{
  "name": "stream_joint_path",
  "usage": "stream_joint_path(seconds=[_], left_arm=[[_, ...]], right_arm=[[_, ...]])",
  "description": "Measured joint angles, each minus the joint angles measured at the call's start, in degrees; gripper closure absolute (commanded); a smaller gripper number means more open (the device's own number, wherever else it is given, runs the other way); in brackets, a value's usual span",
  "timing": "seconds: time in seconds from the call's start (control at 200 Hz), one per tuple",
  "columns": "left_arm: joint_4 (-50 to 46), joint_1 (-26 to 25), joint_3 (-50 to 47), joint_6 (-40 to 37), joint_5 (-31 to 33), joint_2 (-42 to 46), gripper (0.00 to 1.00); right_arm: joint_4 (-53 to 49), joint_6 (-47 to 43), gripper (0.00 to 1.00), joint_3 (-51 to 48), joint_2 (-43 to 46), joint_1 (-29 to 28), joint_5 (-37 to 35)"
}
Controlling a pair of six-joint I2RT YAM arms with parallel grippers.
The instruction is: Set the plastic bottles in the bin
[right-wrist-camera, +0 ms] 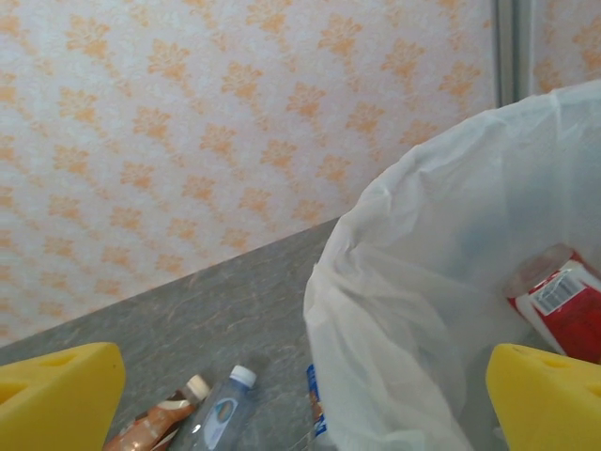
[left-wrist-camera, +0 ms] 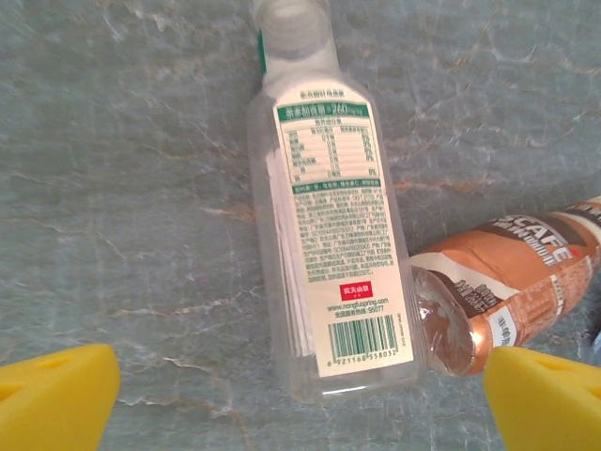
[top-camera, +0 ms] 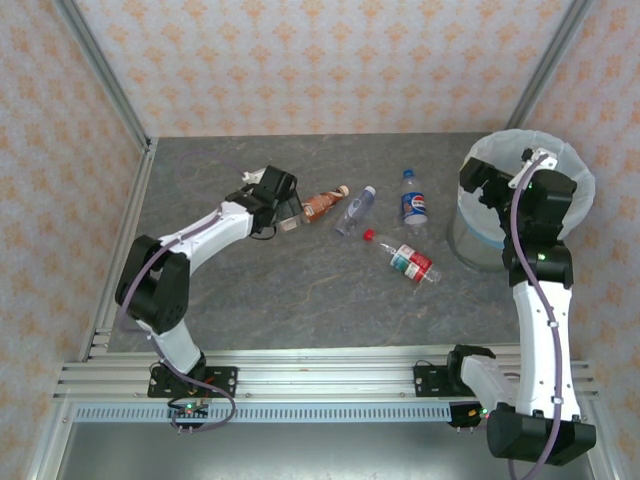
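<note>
Left fingers (left-wrist-camera: 56, 399) stand wide open and empty, low over the bench (top-camera: 250, 290), one either side of the base of a clear white-labelled bottle (left-wrist-camera: 329, 254) lying flat. A brown-labelled bottle (left-wrist-camera: 507, 291) lies just beside that base. Three more bottles lie mid-bench: a clear bottle (top-camera: 355, 211), a blue-labelled bottle (top-camera: 412, 205) and a red-capped bottle (top-camera: 410, 263). Right fingers (right-wrist-camera: 56, 395) are open and empty, above the near rim of the bin (right-wrist-camera: 394, 282) at the bench's right side. A red-labelled bottle (right-wrist-camera: 563, 310) lies inside the bin.

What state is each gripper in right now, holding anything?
Left gripper: open, empty, aimed at a clear bottle.
Right gripper: open, empty, near the bin.
</note>
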State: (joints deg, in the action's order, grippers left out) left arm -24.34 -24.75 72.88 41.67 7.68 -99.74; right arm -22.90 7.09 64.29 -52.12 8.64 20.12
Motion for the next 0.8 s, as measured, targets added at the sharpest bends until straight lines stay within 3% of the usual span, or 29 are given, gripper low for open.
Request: stream_joint_path(seconds=[0.26,0.455,0.801], left_arm=[[1.57,0.76,3.52,1.31,-5.42,-6.47,0.0],[2.08,1.55,5.11,2.01,-6.84,-9.18,0.11],[2.27,1.62,5.44,1.95,-6.75,-10.91,0.18]], right_arm=[[-0.39,1.95,0.01,-4.07,1.03,0.0,3.08],[-0.5,2.6,0.01,-4.2,1.25,0.0,3.93],[-0.39,3.41,0.01,-5.09,1.36,0.0,3.93]])
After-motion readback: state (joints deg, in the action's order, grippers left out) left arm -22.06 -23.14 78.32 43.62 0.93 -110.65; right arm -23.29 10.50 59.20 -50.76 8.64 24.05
